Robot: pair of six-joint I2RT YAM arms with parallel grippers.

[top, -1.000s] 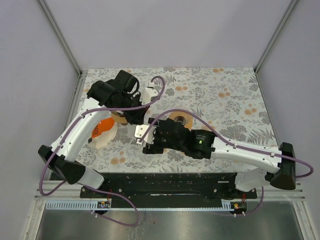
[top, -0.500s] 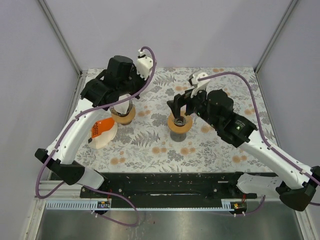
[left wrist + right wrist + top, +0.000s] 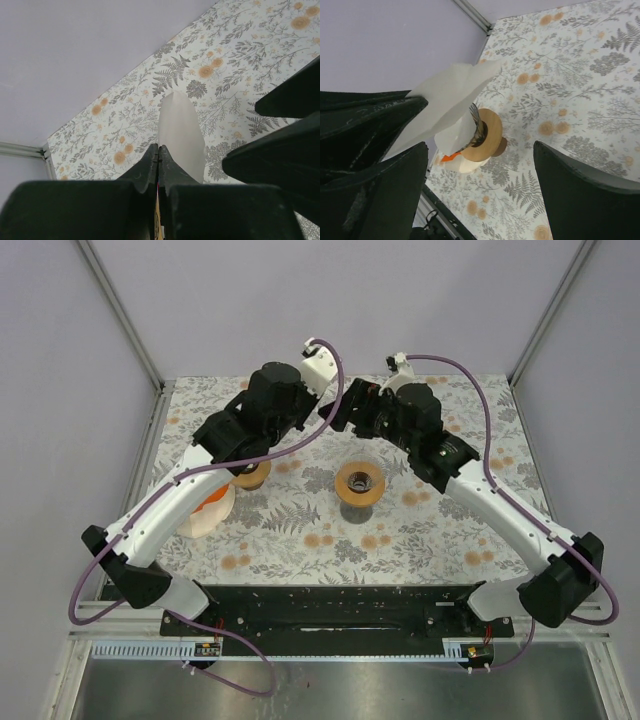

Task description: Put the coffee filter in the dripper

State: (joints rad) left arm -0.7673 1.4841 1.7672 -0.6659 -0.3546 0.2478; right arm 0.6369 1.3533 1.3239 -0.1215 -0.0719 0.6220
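Note:
My left gripper (image 3: 158, 147) is shut on a white paper coffee filter (image 3: 181, 135) and holds it in the air above the back of the table. In the right wrist view the filter (image 3: 450, 95) hangs from the left gripper's black fingers (image 3: 370, 120). My right gripper (image 3: 480, 195) is open, its fingers both off to one side of the filter and not touching it. In the top view both grippers meet at the back centre, left (image 3: 322, 412) and right (image 3: 347, 412). A tan wooden-ringed dripper (image 3: 360, 482) stands on the table in front of them.
A second wooden-ringed dripper (image 3: 250, 476) stands under the left arm, also in the right wrist view (image 3: 487, 135). An orange and white filter pack (image 3: 205, 505) lies to its left. The floral tablecloth (image 3: 450, 440) ends at metal posts at the back corners.
Both arms rose and swung to the back centre. The left gripper lifted the filter up from the left dripper area. The right gripper left the centre dripper and now faces the left one.

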